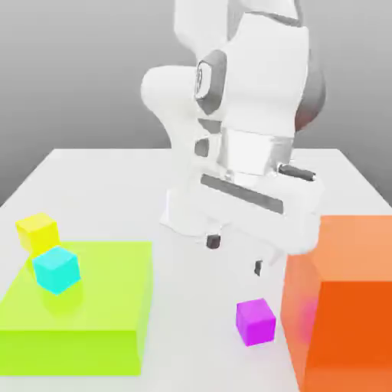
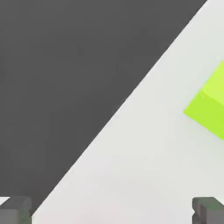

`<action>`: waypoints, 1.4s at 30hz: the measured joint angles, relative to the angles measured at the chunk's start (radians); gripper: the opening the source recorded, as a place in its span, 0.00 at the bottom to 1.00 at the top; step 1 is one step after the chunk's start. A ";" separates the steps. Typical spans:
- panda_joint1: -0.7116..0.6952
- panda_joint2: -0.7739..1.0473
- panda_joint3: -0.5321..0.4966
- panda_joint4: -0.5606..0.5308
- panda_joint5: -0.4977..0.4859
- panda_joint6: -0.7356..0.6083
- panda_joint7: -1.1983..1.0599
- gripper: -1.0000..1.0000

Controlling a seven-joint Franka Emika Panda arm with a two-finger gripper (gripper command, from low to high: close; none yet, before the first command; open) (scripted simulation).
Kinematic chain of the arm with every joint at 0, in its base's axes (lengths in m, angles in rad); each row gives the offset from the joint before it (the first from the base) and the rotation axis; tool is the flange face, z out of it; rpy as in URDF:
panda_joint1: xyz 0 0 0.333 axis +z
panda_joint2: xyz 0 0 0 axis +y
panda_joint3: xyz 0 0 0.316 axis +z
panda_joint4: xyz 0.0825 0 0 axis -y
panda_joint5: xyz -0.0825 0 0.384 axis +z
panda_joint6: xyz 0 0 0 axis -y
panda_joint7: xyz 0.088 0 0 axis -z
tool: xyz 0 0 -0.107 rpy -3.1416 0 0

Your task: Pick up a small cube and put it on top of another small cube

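Note:
The small magenta cube (image 1: 256, 321) rests on the white table, close to the tall orange block. My gripper (image 1: 236, 255) hangs above the table, behind the cube and a little toward the exterior view's left. Its two dark fingertips (image 1: 213, 242) stand wide apart with nothing between them, so it is open. In the hand view both fingertips (image 2: 209, 210) show far apart, with bare table between them. A small cyan cube (image 1: 56, 269) sits on top of the flat lime block. A small yellow cube (image 1: 37, 233) rests on that block too, behind the cyan cube.
The flat lime block (image 1: 76, 306) fills the near part of the exterior view's left, and its corner (image 2: 209, 107) appears in the hand view. A tall orange block (image 1: 346, 298) stands at the exterior view's right. The table's edge (image 2: 131, 98) runs diagonally past dark floor.

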 joint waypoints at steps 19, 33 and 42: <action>0.204 0.384 -0.193 -0.064 -0.236 0.262 0.567 0.50; 0.205 0.373 -0.188 -0.067 -0.210 0.259 0.547 0.00; 0.098 0.198 -0.047 -0.101 0.064 0.120 0.332 0.00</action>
